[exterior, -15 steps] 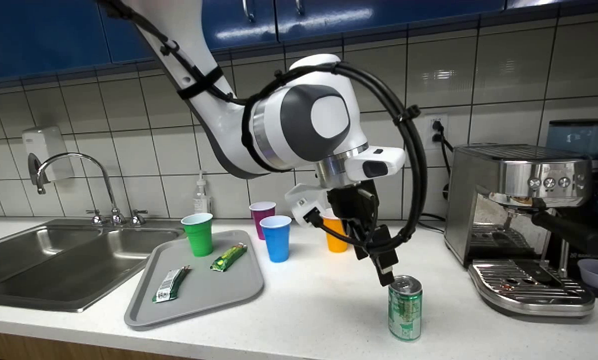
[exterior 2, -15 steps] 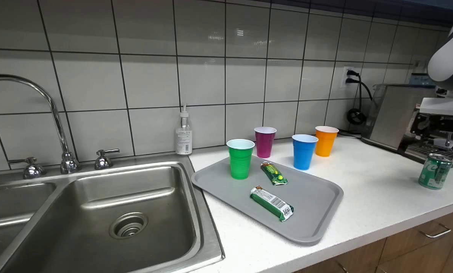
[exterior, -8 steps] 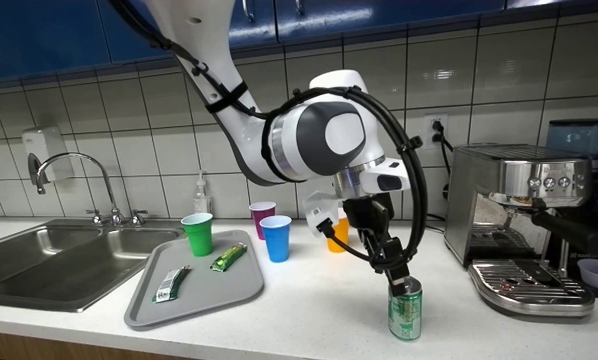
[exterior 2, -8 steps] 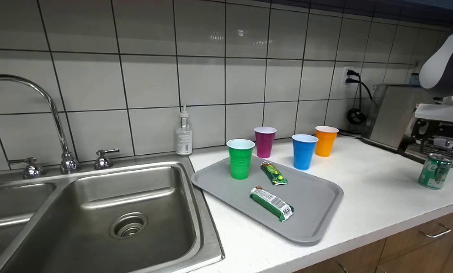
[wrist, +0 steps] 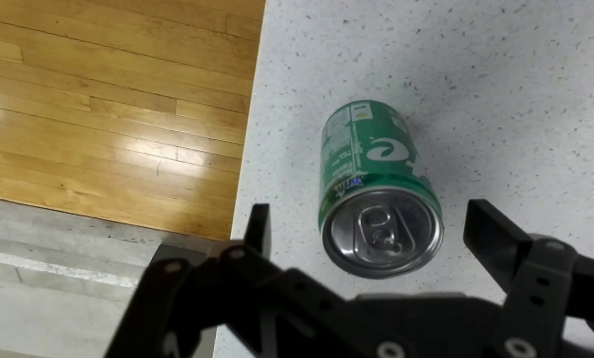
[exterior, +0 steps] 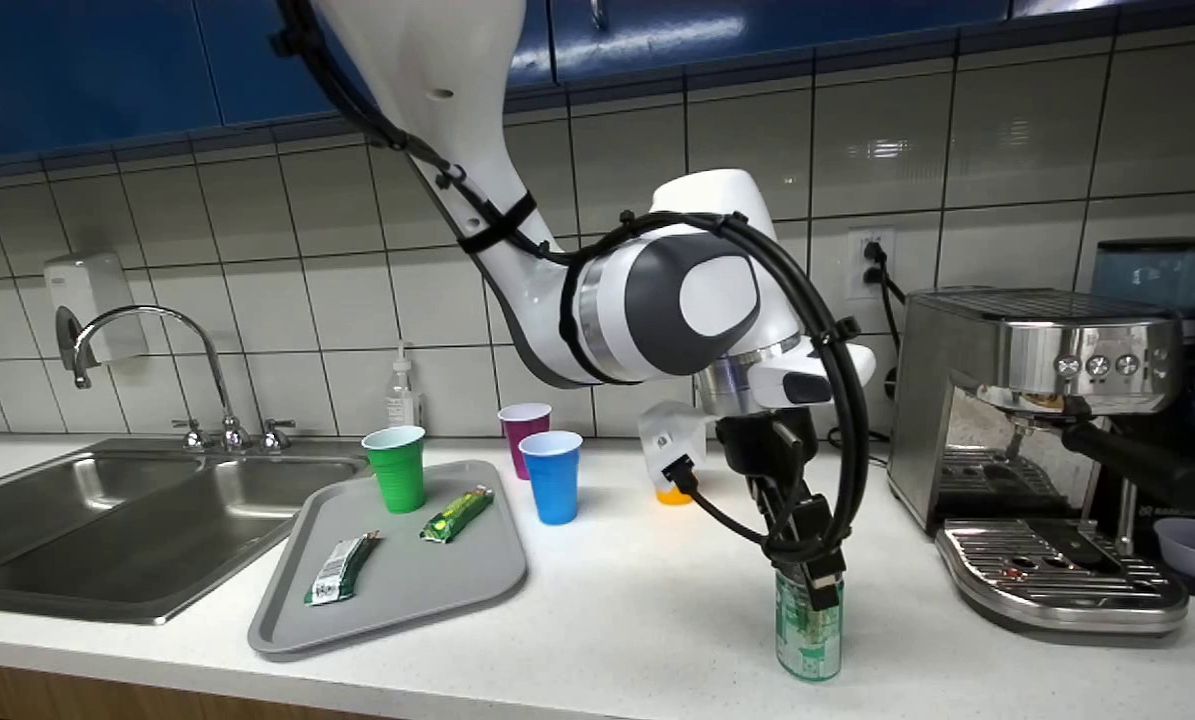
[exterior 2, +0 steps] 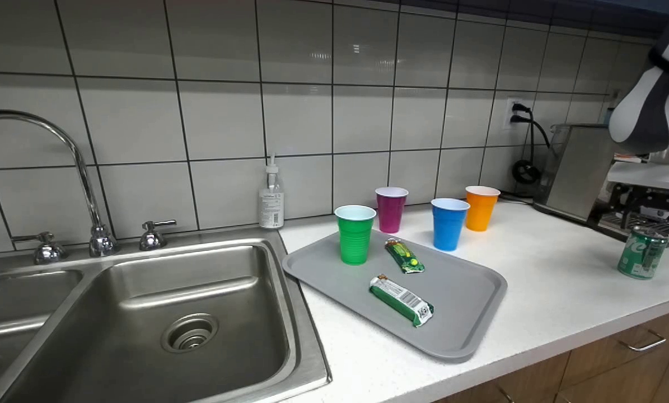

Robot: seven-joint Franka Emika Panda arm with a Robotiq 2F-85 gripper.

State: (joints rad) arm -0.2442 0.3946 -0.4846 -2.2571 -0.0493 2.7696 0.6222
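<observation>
- A white table (exterior: 647,600) crosses the bottom of an exterior view.
- A coffee machine (exterior: 1032,360) stands at its right.
- A grey tray (exterior: 417,570) lies lower left.
- The claw (wrist: 369,214) is spread apart around a green can (wrist: 376,159), a gap showing on each side.
- The green can stands upright, mid-frame in the wrist view.
- Two snack bars (exterior 2: 402,300) lie on the tray.
</observation>
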